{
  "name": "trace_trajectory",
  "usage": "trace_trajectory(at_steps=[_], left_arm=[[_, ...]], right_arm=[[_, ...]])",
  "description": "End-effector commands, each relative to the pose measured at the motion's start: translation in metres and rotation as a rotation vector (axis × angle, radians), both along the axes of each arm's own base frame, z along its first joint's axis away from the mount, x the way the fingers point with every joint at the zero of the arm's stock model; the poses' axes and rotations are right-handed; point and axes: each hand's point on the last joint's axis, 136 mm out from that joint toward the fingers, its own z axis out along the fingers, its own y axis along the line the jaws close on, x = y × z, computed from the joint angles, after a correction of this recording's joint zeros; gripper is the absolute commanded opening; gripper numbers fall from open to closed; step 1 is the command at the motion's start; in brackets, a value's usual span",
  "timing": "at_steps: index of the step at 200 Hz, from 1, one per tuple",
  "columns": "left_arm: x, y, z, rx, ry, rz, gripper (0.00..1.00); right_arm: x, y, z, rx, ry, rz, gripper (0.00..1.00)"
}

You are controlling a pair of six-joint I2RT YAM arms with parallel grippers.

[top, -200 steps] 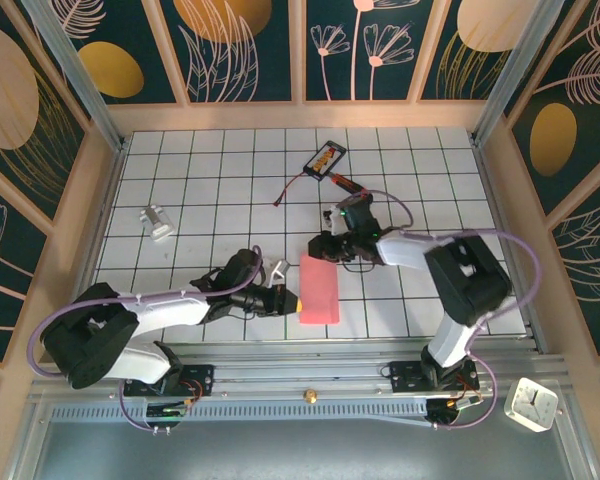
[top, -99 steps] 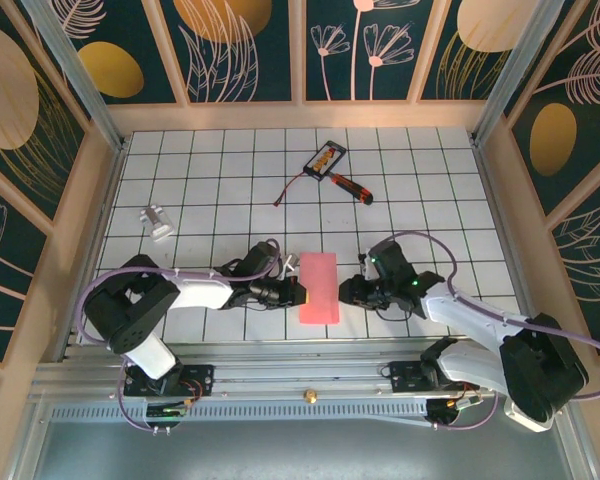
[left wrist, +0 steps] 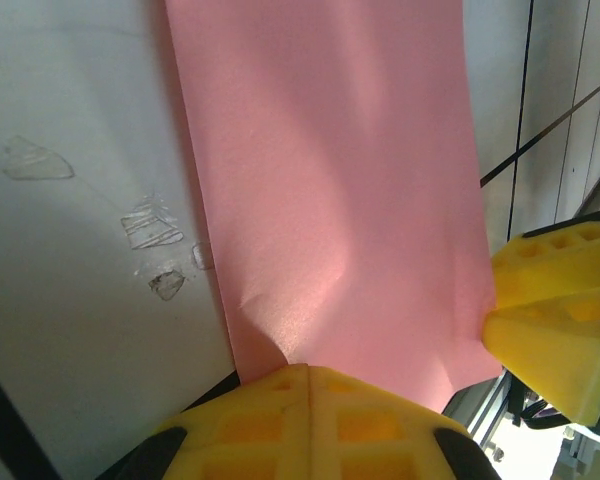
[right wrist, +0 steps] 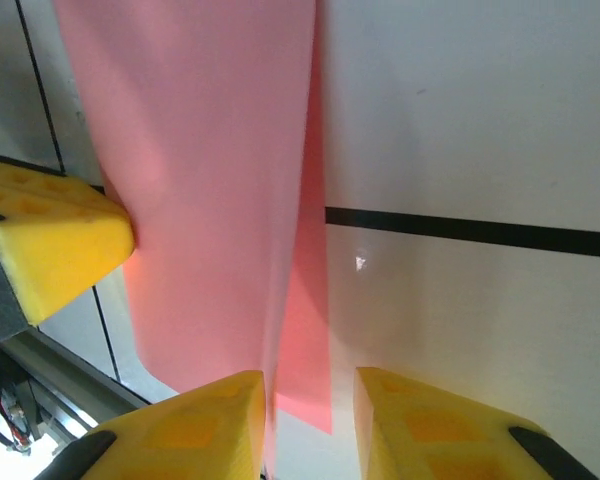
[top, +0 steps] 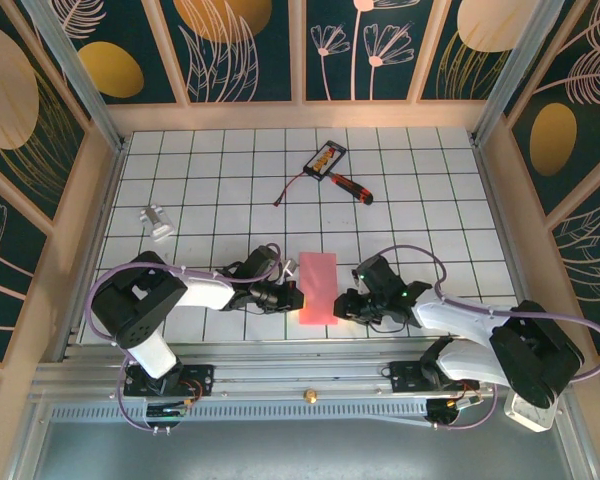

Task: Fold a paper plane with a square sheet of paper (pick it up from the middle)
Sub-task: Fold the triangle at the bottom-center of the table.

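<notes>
The left gripper (top: pixel 293 296) has its yellow fingers pressed together at the left edge of the pink sheet (top: pixel 318 286), and the right gripper (top: pixel 343 305) sits opposite with its jaws apart. The top cam just shows a flat folded strip on the tiled table (top: pixel 220 170), but the right wrist cam catches a loose edge layer sitting in that gap. A second ago the right arm was reaching over the strip's far end, and now it's down by the near right edge.
</notes>
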Motion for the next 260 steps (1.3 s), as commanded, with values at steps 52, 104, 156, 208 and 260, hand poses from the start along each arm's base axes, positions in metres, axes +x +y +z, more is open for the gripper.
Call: trace_trajectory(at_steps=[52, 104, 156, 208, 260], left_arm=[[-0.006, 0.005, -0.009, 0.02, 0.004, -0.021, 0.0], [0.008, 0.0, 0.01, 0.009, -0.106, -0.038, 0.06], [0.014, -0.003, 0.062, -0.063, -0.503, -0.094, 0.34], [-0.015, -0.017, 0.085, -0.094, -0.856, -0.285, 0.46], [-0.022, -0.03, 0.07, 0.02, -1.001, -0.421, 0.48]], right_arm=[[0.001, 0.01, 0.002, 0.04, -0.001, -0.01, 0.19], [0.006, 0.018, 0.013, 0.083, 0.019, -0.056, 0.02], [0.011, 0.026, 0.035, 0.191, 0.093, -0.188, 0.0], [0.016, 0.029, 0.048, 0.253, 0.144, -0.288, 0.0], [0.017, 0.032, 0.052, 0.29, 0.19, -0.332, 0.0]])
